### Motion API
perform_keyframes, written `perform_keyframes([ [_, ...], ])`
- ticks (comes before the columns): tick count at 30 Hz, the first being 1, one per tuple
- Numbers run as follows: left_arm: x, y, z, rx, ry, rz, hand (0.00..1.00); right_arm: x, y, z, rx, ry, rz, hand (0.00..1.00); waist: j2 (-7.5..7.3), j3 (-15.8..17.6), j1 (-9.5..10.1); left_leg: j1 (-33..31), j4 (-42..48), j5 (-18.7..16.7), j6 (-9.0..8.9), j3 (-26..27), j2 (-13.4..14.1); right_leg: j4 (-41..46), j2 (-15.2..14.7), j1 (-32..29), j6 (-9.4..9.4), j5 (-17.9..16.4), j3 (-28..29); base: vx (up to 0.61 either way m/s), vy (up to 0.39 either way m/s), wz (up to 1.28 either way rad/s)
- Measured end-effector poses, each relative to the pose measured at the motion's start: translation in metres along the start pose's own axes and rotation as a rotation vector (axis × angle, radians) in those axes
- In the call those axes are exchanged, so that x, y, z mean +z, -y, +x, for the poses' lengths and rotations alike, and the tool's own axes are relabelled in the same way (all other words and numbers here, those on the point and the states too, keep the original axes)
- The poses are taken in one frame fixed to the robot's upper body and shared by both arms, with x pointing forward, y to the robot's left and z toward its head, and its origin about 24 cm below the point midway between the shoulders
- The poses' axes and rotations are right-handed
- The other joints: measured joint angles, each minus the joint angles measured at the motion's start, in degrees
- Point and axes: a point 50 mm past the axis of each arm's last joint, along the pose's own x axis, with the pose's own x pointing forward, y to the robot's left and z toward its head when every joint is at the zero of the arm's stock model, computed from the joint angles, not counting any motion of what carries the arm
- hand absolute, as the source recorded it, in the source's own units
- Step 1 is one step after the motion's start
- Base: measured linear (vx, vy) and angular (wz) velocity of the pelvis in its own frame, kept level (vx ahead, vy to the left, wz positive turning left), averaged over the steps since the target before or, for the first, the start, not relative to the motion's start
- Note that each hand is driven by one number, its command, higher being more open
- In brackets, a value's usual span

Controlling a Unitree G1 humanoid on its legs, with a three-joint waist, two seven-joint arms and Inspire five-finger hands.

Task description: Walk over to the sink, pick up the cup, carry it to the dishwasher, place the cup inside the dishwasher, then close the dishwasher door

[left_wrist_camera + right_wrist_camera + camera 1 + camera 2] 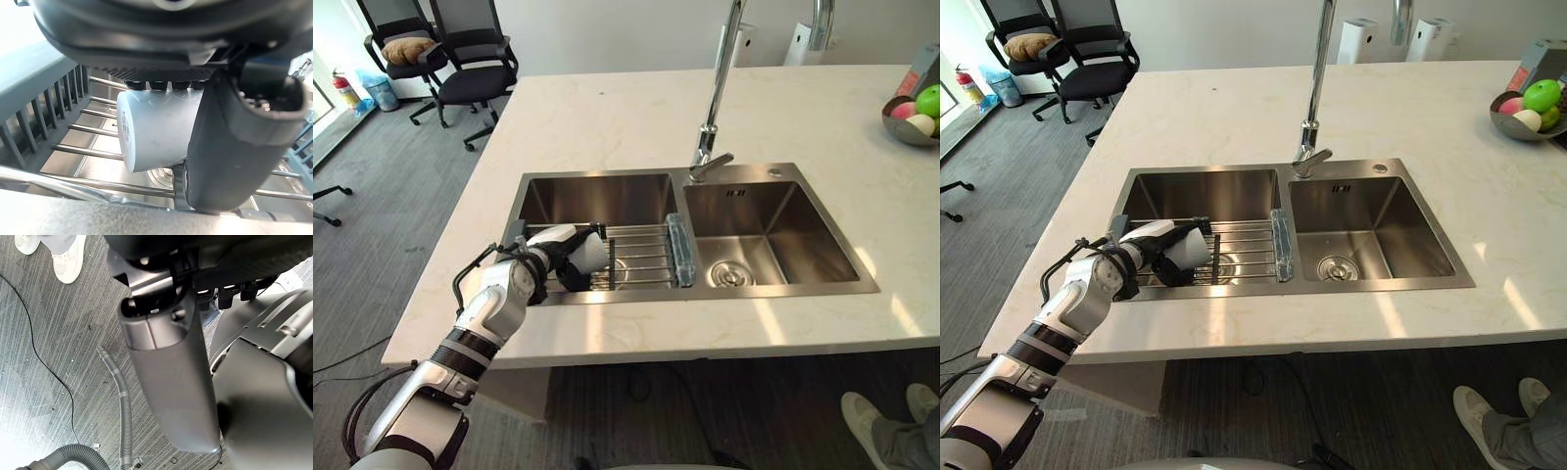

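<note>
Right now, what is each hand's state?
Left hand: closed on the white cup, over the sink rack.
Right hand: cannot be told.

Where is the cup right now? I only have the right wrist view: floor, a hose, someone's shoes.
Observer: The left hand is curled round the white cup, over the wire rack in the left basin of the sink.
Operator: Is the cup upright?
Observer: No, it is tipped onto its side in the hand.
Operator: Anything else nearby?
Observer: A bowl of fruit on the counter, near its far right edge.
</note>
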Motion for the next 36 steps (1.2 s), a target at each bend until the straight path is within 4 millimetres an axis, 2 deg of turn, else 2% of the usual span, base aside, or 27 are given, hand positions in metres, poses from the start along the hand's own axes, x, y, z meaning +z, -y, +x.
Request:
perform_keyframes([
  [19, 0.005, 0.000, 0.003, -0.007, -0.130, 0.058, 1.00, -0.002, -0.003, 0.001, -0.008, 0.004, -0.025, 1.00, -0.03, 0.29, -0.75, 0.35, 0.01, -0.14, -0.20, -0.05, -0.01, 0.16, -0.01, 0.05, 0.18, 0.09, 0.36, 0.00, 0.000, -0.01],
  [20, 0.005, 0.000, 0.003, -0.005, -0.135, 0.059, 0.00, -0.001, -0.003, 0.001, -0.008, 0.005, -0.025, 1.00, 0.04, 0.36, -0.76, 0.37, 0.01, -0.16, -0.23, -0.05, 0.00, 0.16, -0.01, 0.05, 0.19, 0.10, 0.39, 0.00, 0.000, 0.00],
  [25, 0.003, -0.002, 0.002, 0.012, -0.154, 0.077, 0.00, 0.000, -0.004, 0.001, -0.011, 0.015, -0.026, 1.00, 0.40, 0.79, -0.79, 0.42, 0.00, -0.34, -0.48, -0.03, 0.01, 0.15, 0.00, 0.05, 0.22, 0.11, 0.51, 0.00, 0.000, 0.00],
  [29, -0.003, -0.006, 0.003, 0.072, -0.149, 0.107, 0.00, 0.006, -0.009, 0.002, 0.002, 0.032, -0.028, 1.00, 0.44, 2.65, -0.79, 0.44, 0.02, -0.36, -0.48, 0.04, 0.01, 0.14, 0.00, 0.03, 0.28, 0.15, 0.63, 0.00, 0.000, 0.00],
  [36, -0.013, -0.007, -0.001, 0.133, -0.041, 0.130, 0.00, 0.008, -0.012, 0.002, 0.006, 0.043, -0.040, 1.00, 0.68, 3.39, -0.59, 0.43, 0.26, -0.46, -0.34, 0.16, 0.00, -0.04, 0.00, 0.03, 0.28, 0.15, 0.53, 0.00, 0.000, 0.00],
])
